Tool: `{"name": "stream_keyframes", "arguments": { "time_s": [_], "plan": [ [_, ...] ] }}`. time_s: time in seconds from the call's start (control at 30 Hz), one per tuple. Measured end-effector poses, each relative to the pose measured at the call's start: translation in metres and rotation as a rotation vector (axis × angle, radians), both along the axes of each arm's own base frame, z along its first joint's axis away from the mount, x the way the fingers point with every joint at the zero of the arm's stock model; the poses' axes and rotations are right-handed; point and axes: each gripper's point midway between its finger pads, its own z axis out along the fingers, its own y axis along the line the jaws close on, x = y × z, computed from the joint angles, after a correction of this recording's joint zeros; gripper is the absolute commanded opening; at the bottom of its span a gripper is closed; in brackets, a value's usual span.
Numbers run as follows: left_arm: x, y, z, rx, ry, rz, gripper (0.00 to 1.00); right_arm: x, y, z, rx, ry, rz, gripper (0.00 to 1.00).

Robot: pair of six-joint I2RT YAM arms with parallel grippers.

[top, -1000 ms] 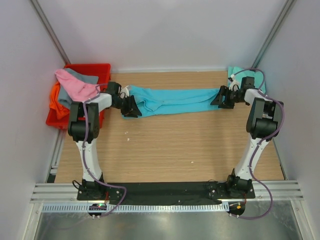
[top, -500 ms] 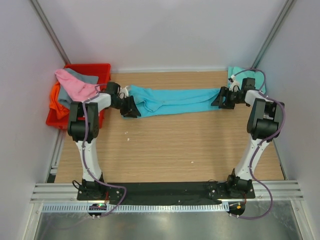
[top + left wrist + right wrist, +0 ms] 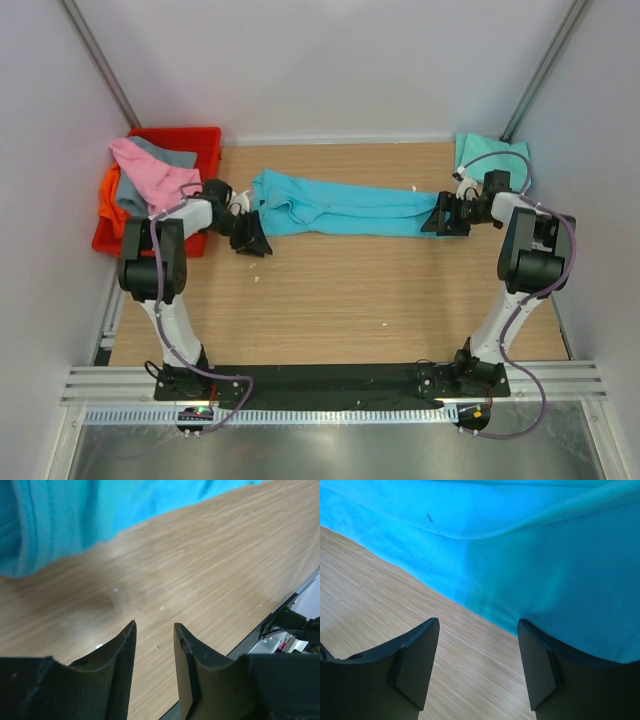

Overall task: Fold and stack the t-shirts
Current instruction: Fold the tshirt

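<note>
I see the desk (image 3: pixel 330 300) carrying the turquoise t-shirt (image 3: pixel 340 208), laid in a long band toward the far side. My right tool (image 3: pixel 438 215) gapes wide and empty at the shirt's right end. My left tool (image 3: pixel 252 238), narrowly parted and empty, sits over bare wood just off the left end.

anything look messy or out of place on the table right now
The turquoise t-shirt lies rumpled in a long bunched strip across the table's far half, not flat. At the left, the pink t-shirt and orange t-shirt spill over the red crate's rim. A few white specks dot the wood.
</note>
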Motion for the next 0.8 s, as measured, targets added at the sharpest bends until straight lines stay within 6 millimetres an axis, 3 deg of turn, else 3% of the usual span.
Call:
{"name": "stream_keyframes", "arguments": {
  "time_s": [0.13,0.27,0.4,0.5,0.6,0.7,0.8],
  "plan": [
    [0.004,0.001,0.028,0.001,-0.081,-0.007,0.38,-0.008,0.001,0.001,0.003,0.025,0.003,0.70],
    [0.030,0.000,0.060,0.006,-0.196,-0.009,0.38,-0.016,0.003,0.002,0.006,0.063,0.001,0.71],
    [0.054,0.002,0.073,0.024,-0.270,-0.008,0.37,-0.022,0.002,0.005,0.002,0.097,-0.005,0.71],
    [0.073,0.002,0.066,0.031,-0.284,-0.004,0.36,-0.018,0.000,0.011,-0.006,0.092,-0.008,0.71],
    [0.087,0.002,0.045,0.032,-0.259,0.003,0.36,-0.011,-0.002,0.018,-0.013,0.071,-0.009,0.71],
    [0.086,0.003,0.020,0.041,-0.197,0.015,0.36,-0.002,-0.004,0.026,-0.016,0.048,-0.013,0.71],
    [0.084,0.005,0.010,0.050,-0.173,0.020,0.36,0.006,-0.006,0.032,-0.020,0.021,-0.023,0.71]
  ]
}}
